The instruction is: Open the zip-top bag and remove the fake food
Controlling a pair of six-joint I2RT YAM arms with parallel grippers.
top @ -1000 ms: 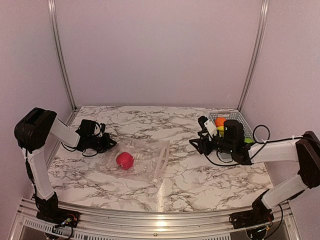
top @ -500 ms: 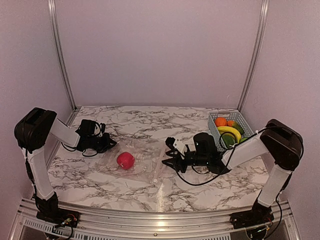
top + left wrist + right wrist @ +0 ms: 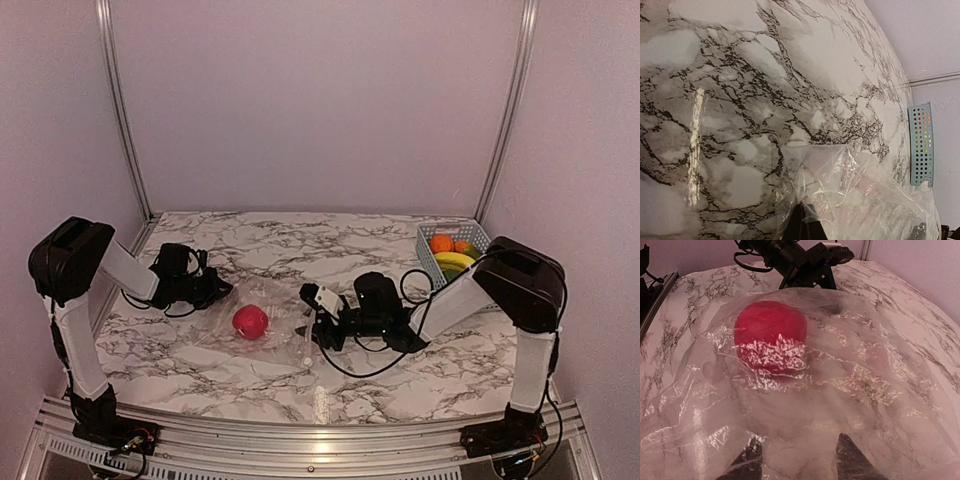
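One red piece (image 3: pixel 250 321) bagged; left pincer (image 3: pixel 218 291) seemingly grips bag (image 3: pixel 283 305); right pincer (image 3: pixel 800 462) spread; basket (image 3: pixel 424 251) aside.

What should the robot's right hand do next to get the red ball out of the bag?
Probably ease the right gripper forward toward the red fake fruit. Its fingers stand apart at the near edge of the zip-top bag, the fruit lies inside, farther ahead, and the left gripper seems to pinch the bag's far edge.

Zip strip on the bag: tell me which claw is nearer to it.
Right. The right claw sits at the zip strip; the left claw is at the zip-top bag's opposite side.
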